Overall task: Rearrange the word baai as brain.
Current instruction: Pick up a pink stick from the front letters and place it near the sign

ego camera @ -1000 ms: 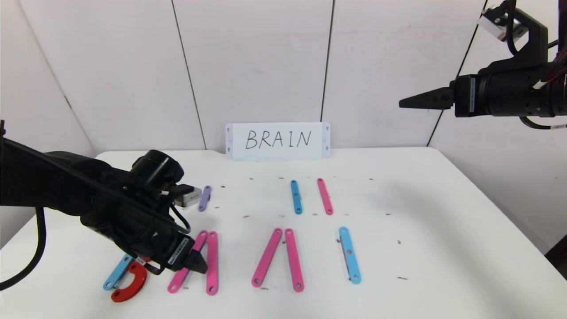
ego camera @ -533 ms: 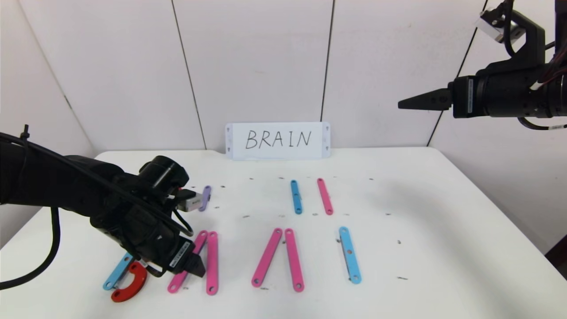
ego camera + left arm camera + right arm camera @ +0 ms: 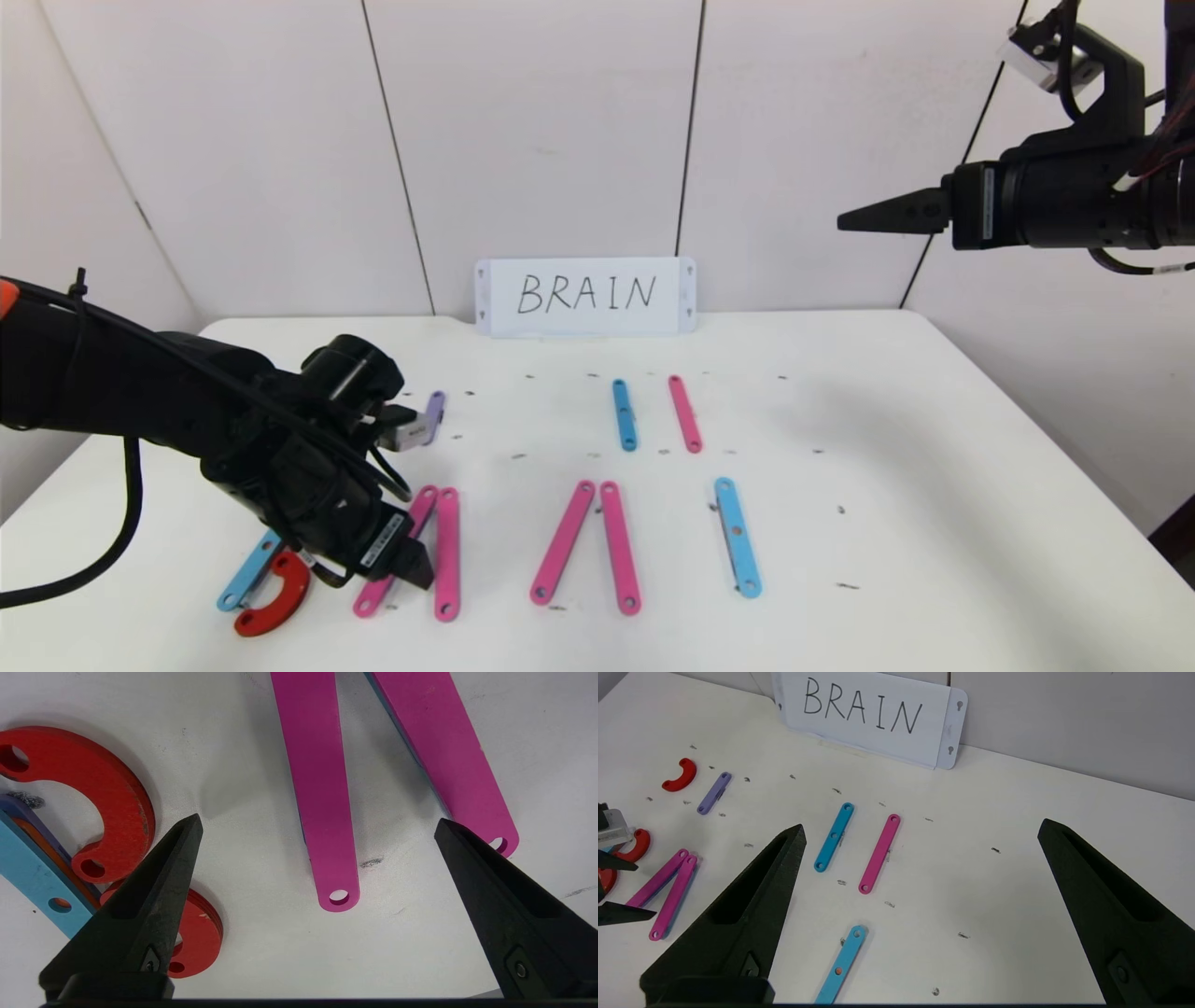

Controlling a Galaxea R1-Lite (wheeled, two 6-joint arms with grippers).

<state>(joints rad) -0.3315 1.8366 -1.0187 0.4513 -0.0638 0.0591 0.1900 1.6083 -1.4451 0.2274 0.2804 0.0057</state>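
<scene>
The word baai lies as flat strips on the white table (image 3: 934,485). At the front left are a light-blue bar (image 3: 245,574) with red curved pieces (image 3: 275,597), then a pink pair (image 3: 446,551), another pink pair (image 3: 563,541) and a light-blue bar (image 3: 737,535). My left gripper (image 3: 413,563) hangs open low over the left pink pair. One pink bar's (image 3: 322,812) near end lies between its fingers, ungripped, and a red curve (image 3: 93,793) sits beside one finger. High at the right, my right gripper (image 3: 845,221) is open and empty.
A white BRAIN card (image 3: 585,296) leans on the back wall. Behind the word lie a short blue bar (image 3: 624,414), a short pink bar (image 3: 684,413) and a short purple bar (image 3: 432,416). A loose red curve (image 3: 679,774) lies near the purple bar (image 3: 713,792).
My left arm's wrist has shifted slightly to the right, while its fingertips stay over the left pink pair. The right arm has barely moved.
</scene>
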